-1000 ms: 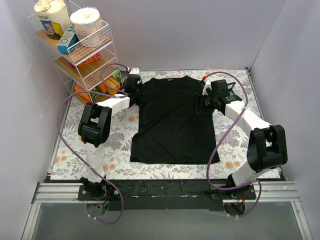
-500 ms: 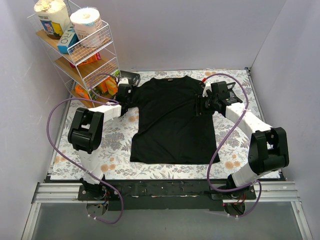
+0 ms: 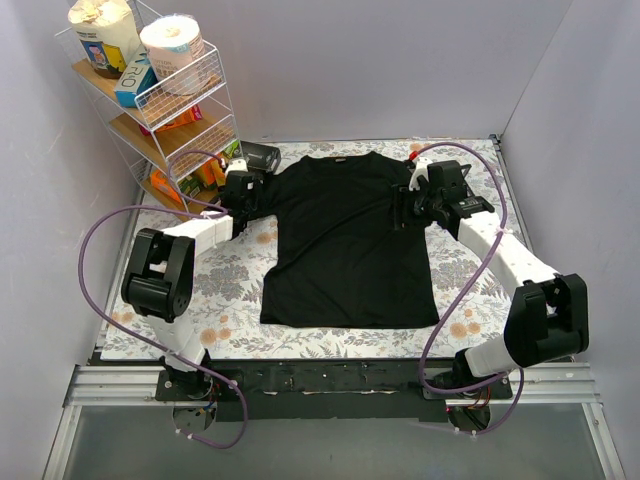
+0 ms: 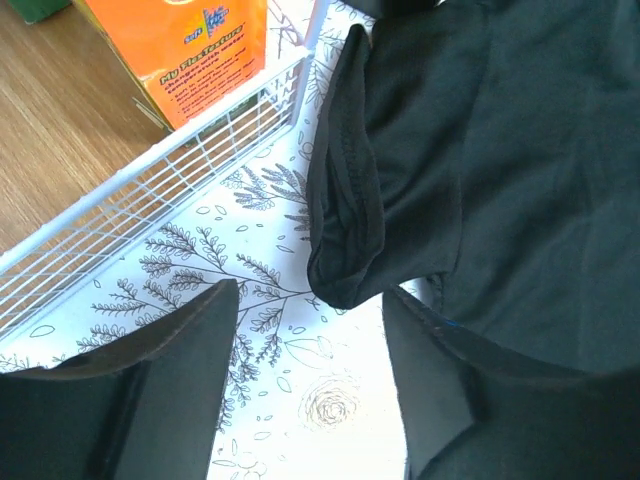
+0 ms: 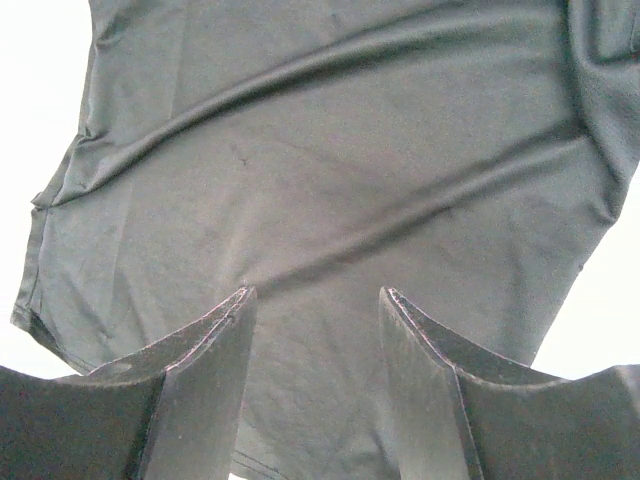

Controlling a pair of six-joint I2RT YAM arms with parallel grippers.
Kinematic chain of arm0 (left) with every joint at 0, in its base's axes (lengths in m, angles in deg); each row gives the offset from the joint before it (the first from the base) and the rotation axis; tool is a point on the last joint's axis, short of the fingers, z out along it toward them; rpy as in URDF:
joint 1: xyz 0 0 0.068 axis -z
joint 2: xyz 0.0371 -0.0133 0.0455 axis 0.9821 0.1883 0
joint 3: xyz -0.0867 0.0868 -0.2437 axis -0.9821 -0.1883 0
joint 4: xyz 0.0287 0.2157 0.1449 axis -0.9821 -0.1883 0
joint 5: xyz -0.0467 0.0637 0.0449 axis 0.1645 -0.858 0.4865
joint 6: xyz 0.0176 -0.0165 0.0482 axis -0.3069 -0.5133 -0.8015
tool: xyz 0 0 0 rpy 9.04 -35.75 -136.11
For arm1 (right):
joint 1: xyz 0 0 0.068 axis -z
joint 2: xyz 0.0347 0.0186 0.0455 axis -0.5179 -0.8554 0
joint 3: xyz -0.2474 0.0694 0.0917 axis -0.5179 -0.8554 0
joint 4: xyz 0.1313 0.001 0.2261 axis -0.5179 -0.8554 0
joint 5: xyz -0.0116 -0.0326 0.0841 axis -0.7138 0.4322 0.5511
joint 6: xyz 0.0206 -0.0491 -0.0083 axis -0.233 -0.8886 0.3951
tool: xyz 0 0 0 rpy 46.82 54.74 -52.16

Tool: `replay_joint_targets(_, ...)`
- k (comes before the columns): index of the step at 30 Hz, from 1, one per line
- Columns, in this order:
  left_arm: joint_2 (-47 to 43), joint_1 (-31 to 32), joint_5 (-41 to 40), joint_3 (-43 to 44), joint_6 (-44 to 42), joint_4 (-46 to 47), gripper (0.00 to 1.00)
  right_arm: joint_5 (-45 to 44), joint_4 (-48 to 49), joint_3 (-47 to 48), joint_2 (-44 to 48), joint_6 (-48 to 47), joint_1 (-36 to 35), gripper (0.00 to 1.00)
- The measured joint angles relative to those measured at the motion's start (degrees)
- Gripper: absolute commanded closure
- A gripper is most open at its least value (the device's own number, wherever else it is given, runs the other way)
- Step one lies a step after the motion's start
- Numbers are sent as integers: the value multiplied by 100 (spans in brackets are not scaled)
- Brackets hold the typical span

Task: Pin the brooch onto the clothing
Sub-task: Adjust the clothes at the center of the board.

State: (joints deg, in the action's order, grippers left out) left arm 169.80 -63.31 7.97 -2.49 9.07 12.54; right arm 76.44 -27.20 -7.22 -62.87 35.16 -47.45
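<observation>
Your brooch shows nowhere, so pinning looks not yet begun: the T-shirt (image 3: 345,240) lies flat mid-frame on the counter (image 3: 235,290), left pincer (image 4: 308,300) open and empty at its upper-left corner, right pincer (image 5: 315,295) open and empty over its upper-right side.

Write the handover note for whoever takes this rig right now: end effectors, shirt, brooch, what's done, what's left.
Left end effector: open, at the sleeve nearest the wire rack, clamping nothing.
Right end effector: open, empty, over the opposite sleeve area.
T-shirt: spread flat on the floral table cover, collar toward the back wall.
Brooch: not visible in any view.
Done: shirt laid out.
Left: locate the brooch and pin it on; nothing shows pinned to the fabric.
</observation>
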Motion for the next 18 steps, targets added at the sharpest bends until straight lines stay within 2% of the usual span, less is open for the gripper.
replay_joint_targets(3,-160,-2,125,-39,-33,-20,30,-31,-9,-15,90,11,0,39)
replay_joint_targets(4,-223,0,197,-66,-37,-42,25,-55,-31,-26,122,15,0,39)
replay_joint_targets(9,-798,37,732,-192,-107,-197,21,-210,-162,-39,385,68,0,39)
replay_joint_targets(10,-920,59,833,-192,-160,-201,18,-240,-210,-39,474,103,0,39)
replay_joint_targets(11,-1034,85,918,-192,-199,-203,8,-269,-245,-39,564,127,-2,38)
replay_joint_targets(12,-1154,107,992,-190,-251,-214,3,-295,-260,-39,660,146,0,38)
replay_joint_targets(15,-1405,162,1130,-55,-413,-369,2,-461,-291,-39,933,238,-2,37)
replay_joint_targets(18,-1388,149,1344,452,-490,-632,2,-780,-297,-37,1137,299,-2,37)
